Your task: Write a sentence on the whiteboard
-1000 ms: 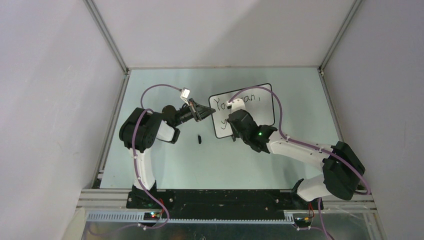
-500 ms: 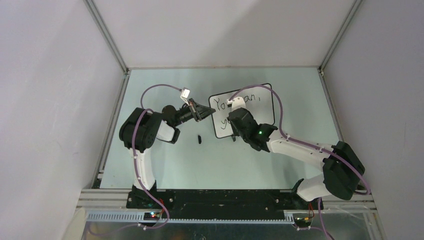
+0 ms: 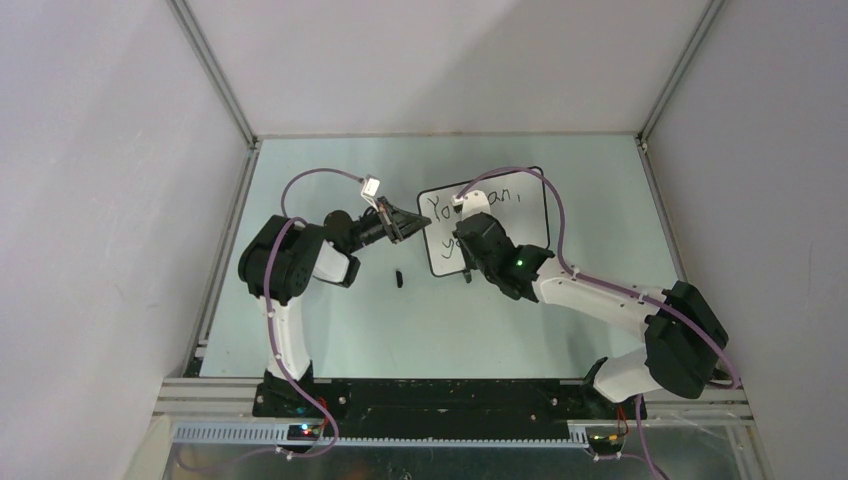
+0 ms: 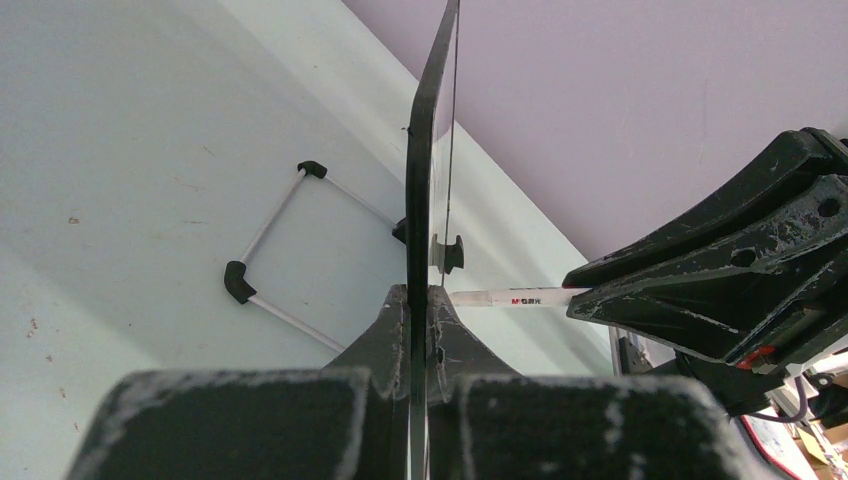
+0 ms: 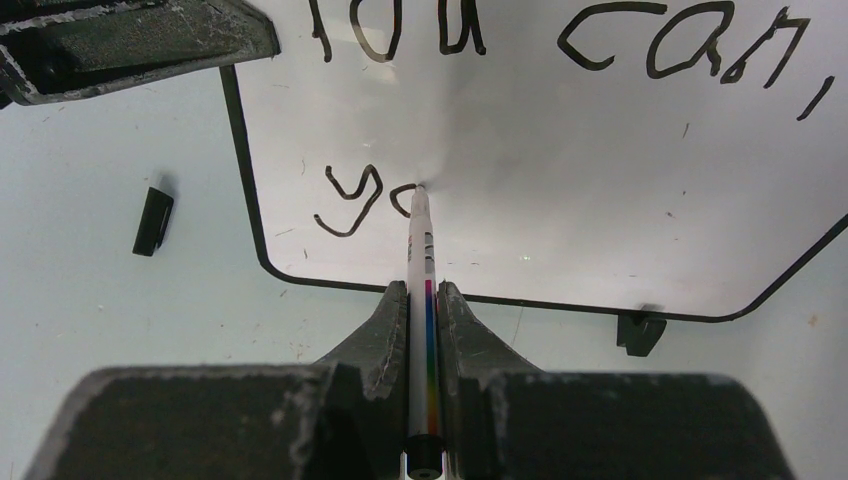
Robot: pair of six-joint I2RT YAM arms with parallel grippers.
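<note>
Right wrist view: right gripper [image 5: 423, 292] clamps marker [image 5: 421, 235], tip on whiteboard [image 5: 600, 190] ahead, sentence [image 5: 600, 50] unfinished. Left wrist: left gripper [image 4: 421, 300] pinches whiteboard edge. Since earlier, right gripper shifted slightly.

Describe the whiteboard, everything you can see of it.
The whiteboard is glossy white with a thin black frame, rounded corners and a small black foot under its lower edge. It carries black handwriting: "You can," above, "yo" begun below. The left gripper clamps its side edge; the marker in the right gripper touches its face.
</note>
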